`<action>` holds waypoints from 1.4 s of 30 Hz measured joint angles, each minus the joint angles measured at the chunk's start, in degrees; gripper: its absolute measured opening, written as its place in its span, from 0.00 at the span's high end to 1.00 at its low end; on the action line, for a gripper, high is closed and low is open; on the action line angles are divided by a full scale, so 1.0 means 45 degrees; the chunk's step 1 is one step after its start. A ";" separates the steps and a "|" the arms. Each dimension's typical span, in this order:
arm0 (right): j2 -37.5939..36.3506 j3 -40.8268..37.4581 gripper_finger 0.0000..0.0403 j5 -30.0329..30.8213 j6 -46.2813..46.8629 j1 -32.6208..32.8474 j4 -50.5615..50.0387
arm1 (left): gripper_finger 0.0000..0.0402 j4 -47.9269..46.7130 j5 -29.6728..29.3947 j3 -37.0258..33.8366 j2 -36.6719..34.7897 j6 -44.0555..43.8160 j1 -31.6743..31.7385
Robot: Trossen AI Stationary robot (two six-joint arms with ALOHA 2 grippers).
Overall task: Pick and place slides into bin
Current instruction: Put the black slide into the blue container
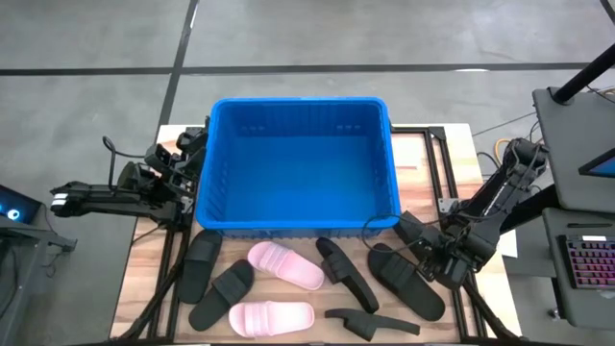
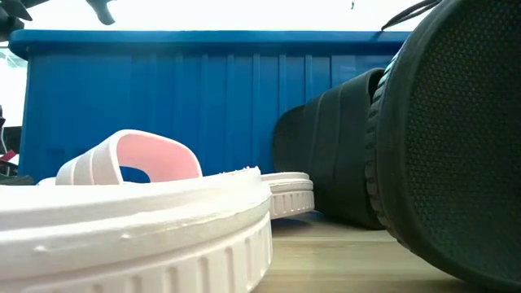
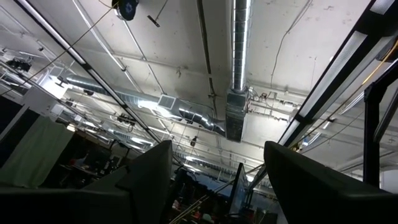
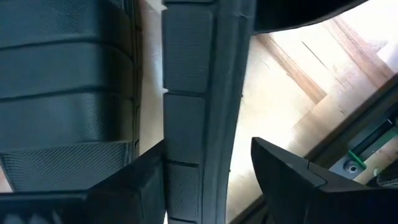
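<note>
The blue bin stands at the table's far middle and fills the back of the low view. Several black slides and two pink slides lie on their soles between the bin and the near edge. My right gripper points down, open, over the rightmost black slide. In the right wrist view its fingers stand on either side of that slide's sole edge, with bare wood showing beside one finger. My left gripper waits left of the bin, tilted up at the ceiling and open.
A black slide lies just left of the rightmost one, and another lies on its side by the near edge. Black frame rails run along the table's right side. A keyboard sits beyond the table's right edge.
</note>
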 joint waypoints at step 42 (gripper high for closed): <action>0.0027 0.5073 0.85 0.2242 0.4454 -0.0002 -0.6625 | 0.40 0.0006 -0.0002 0.0000 -0.0002 0.0019 -0.0002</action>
